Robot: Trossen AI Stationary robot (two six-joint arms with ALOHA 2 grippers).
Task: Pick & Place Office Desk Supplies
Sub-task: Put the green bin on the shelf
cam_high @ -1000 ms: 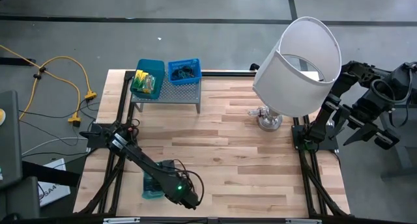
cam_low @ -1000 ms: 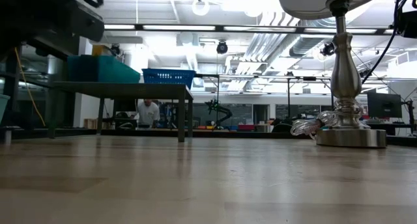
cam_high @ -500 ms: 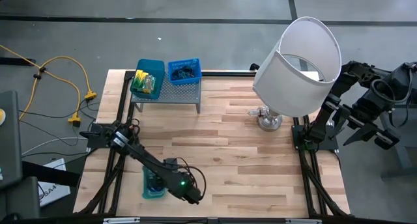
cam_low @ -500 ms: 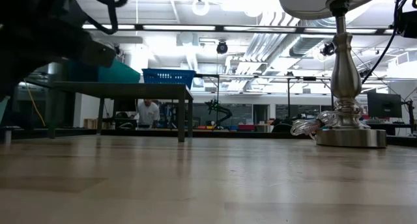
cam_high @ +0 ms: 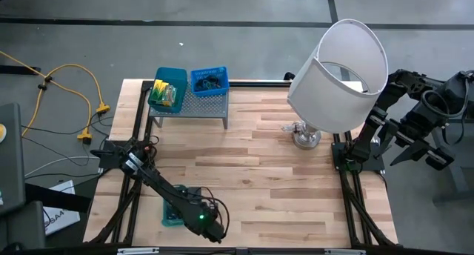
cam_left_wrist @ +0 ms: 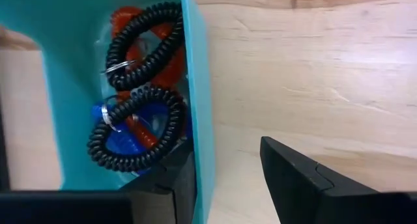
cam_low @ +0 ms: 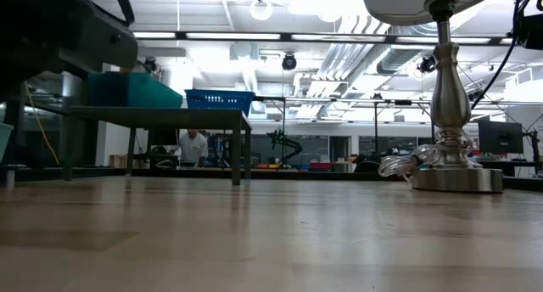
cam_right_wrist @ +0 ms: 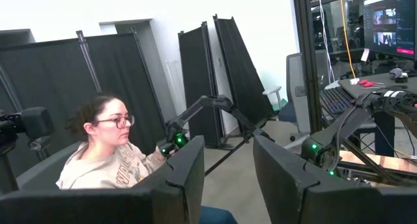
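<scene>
- Left arm has swung back toward the near table edge since half a second ago, and the left pincer now straddles the right-hand wall of the teal tray.
- Left pincer: jaws apart, one finger inside the tray, the other outside over bare wood; whether they press the wall, cannot tell. Nothing else between them.
- Office desk supplies in that tray: black coiled loops stacked on orange-red coils and a blue coil, small metal key rings on them.
- High view: same teal tray sits at the near-left part of the table, partly under the left arm.
- More supplies at the far-left: yellow-green packets in a teal bin, dark small items in a blue basket beside it, both on a grey perforated rack.
- Right pincer: parked off the table's right side, pointing into the room, jaws apart, holding nothing.
- White-shaded lamp stands on the table's right part, metal base on the wood.
- Person seated beyond the table in the right wrist view.
</scene>
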